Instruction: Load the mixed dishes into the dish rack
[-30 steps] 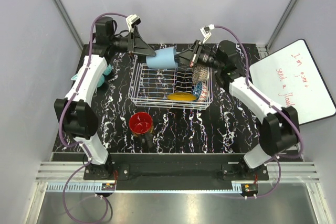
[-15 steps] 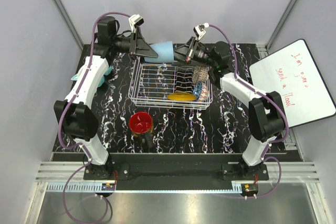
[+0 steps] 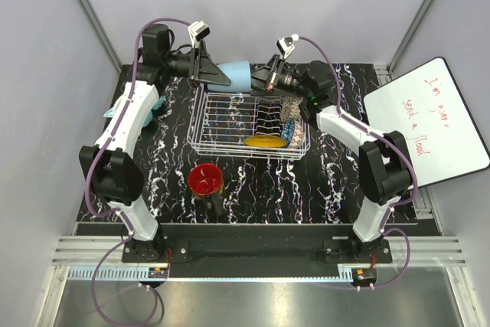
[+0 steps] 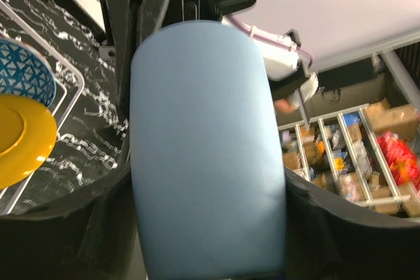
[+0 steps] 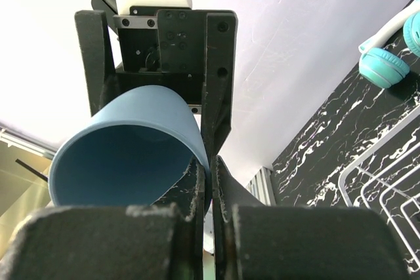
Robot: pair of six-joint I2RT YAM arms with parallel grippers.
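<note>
The cup (image 3: pixel 240 74) is between left tool (image 3: pixel 223 76) and right tool (image 3: pixel 257 82) behind the rack (image 3: pixel 200 123), the mug (image 3: pixel 205 180) before it.

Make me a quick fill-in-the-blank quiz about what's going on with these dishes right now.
The right hand pinches the blue cup by its ___.
In the rack, the plain plate is ___.
The mug standing on the table is ___ inside.
Missing words: rim, yellow, red.

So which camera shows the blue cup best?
Right wrist: the cup shows its open mouth, rim pinched by the right gripper. Left wrist shows only its side; the top view shows it small.
</note>
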